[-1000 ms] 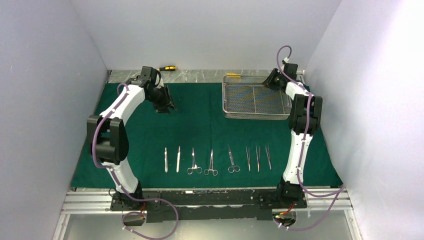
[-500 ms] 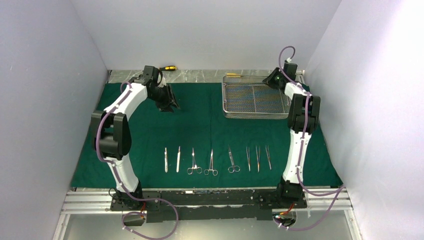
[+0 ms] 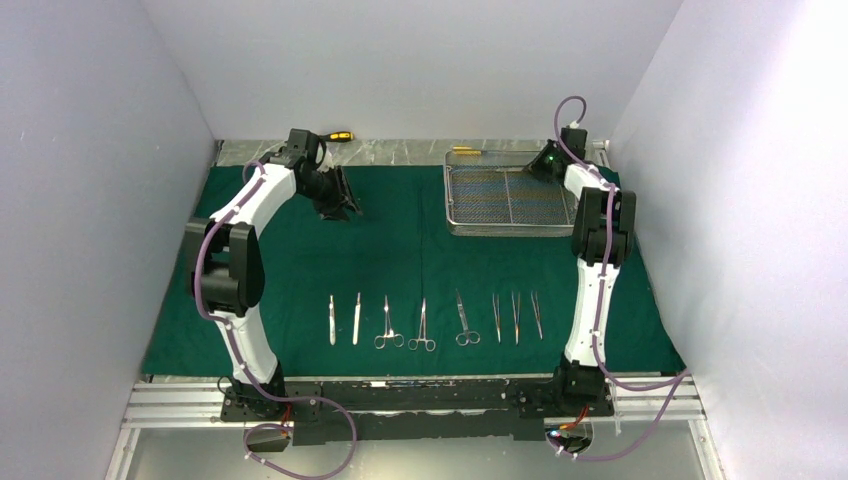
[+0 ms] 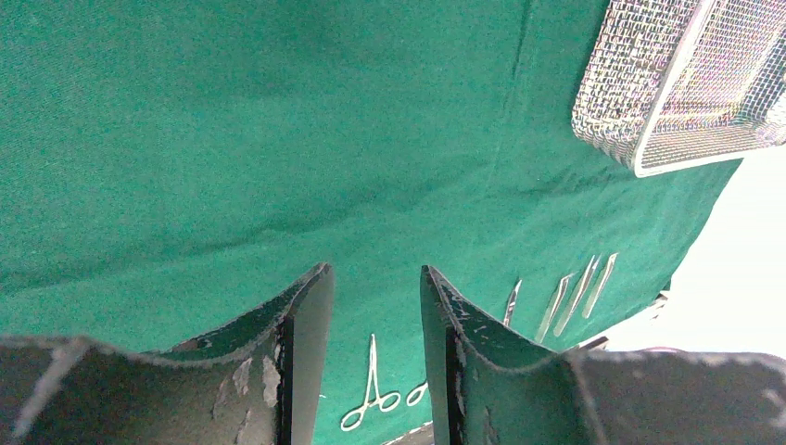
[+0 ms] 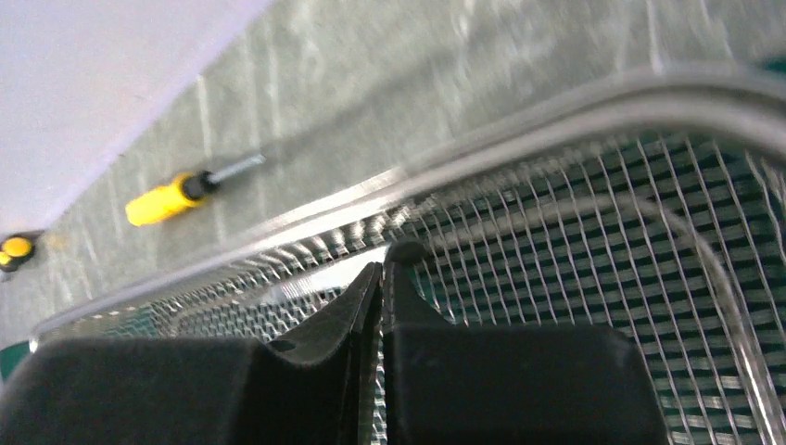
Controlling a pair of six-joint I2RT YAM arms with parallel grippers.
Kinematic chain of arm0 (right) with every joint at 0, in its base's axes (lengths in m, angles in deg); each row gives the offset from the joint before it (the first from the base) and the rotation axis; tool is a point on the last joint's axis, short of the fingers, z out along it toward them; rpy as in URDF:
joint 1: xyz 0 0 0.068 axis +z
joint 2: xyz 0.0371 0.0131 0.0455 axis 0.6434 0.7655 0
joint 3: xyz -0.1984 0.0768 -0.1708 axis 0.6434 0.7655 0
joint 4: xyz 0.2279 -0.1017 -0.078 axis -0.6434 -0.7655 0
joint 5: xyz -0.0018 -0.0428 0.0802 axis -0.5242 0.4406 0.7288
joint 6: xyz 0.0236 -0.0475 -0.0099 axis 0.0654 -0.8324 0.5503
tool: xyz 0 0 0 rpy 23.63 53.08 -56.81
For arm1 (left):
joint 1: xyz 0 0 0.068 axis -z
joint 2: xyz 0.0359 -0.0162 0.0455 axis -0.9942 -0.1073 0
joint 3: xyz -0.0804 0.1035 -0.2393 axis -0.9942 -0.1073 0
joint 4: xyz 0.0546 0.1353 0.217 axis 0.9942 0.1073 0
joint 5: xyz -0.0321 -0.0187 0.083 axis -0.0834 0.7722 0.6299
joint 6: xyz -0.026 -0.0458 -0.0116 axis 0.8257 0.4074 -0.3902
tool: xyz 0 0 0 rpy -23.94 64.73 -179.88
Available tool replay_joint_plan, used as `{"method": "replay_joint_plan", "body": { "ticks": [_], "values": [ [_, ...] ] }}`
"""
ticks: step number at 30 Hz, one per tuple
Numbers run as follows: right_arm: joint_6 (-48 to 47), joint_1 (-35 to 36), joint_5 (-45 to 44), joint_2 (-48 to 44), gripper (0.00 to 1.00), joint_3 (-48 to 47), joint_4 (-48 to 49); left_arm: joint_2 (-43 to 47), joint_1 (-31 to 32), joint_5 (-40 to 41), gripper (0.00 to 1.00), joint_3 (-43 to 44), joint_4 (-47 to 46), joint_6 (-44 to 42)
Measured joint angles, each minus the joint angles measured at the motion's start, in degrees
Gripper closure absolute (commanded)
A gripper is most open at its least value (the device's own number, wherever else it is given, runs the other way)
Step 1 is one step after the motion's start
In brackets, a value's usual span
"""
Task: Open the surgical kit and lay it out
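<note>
Top external view: dark green cloth (image 3: 400, 250) spread flat, wire-mesh tray (image 3: 512, 232) resting on its far right part. Near the front edge of the cloth, row of eight steel instruments (image 3: 421, 325) laid side by side and apart from one another: two scalpel handles at left, three ring-handled clamps in the middle, three tweezers at right. Over bare cloth at far left, left gripper (image 4: 373, 273), well apart from both tray and row; in left wrist view, jaws open with a clear gap, holding nothing. At the tray's far right corner, right gripper (image 5: 382, 258); in right wrist view, fingers (image 5: 352, 306) drawn almost together, only a thin slit left, tips down at a thin instrument on the tray's mesh floor; grip on the instrument or not: cannot tell. Beyond the cloth, on the grey strip (image 3: 400, 147), yellow-and-black screwdriver (image 3: 335, 136); second screwdriver (image 3: 465, 150) just behind the tray.
</note>
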Motion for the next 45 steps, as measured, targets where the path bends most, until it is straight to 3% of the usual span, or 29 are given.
{"method": "replay_joint_plan", "body": {
  "ticks": [5, 10, 21, 25, 29, 34, 39, 45],
  "values": [
    [-0.22, 0.09, -1.95, -1.75, 0.89, -1.05, -9.44, 0.0, 0.0, -0.11, 0.55, 0.0, -0.13, 0.2],
    [-1.62, 0.09, -2.6, -3.91, 0.8, -1.07, -15.96, -0.11, 0.0, -0.94, 0.55, 0.0, -0.44, 0.22],
    [-3.19, 0.04, -5.31, -3.67, 0.78, -4.68, -12.61, -2.99, 0.0, -3.1, 0.53, 2.38, -1.68, 0.26],
    [-3.06, -0.07, -6.6, -1.27, 0.67, -8.33, -11.26, -4.09, 0.0, -4.28, 0.49, 3.85, -2.62, 0.44],
    [-2.75, -0.09, -6.86, 0.7, 0.64, -8.48, -10.88, -5.2, 0.02, -5.64, 0.46, 5.33, -3.56, 1.31],
    [-2.62, -0.13, -5.53, 2.29, 0.67, -8.48, -9.16, -8.22, 0.74, -6.93, 0.38, 8.52, -5.07, 1.68],
    [-2.1, -0.24, -3.48, 2.95, 0.77, -8.48, -7.45, -12.39, 2.86, -8.63, 0.33, 12.92, -6.12, 1.73],
    [-1.09, -0.39, -0.42, 3.02, 0.79, -5.92, -2.99, -18.78, 5.99, -11.89, 0.29, 19.63, -8.57, 1.79]
  ]
}}
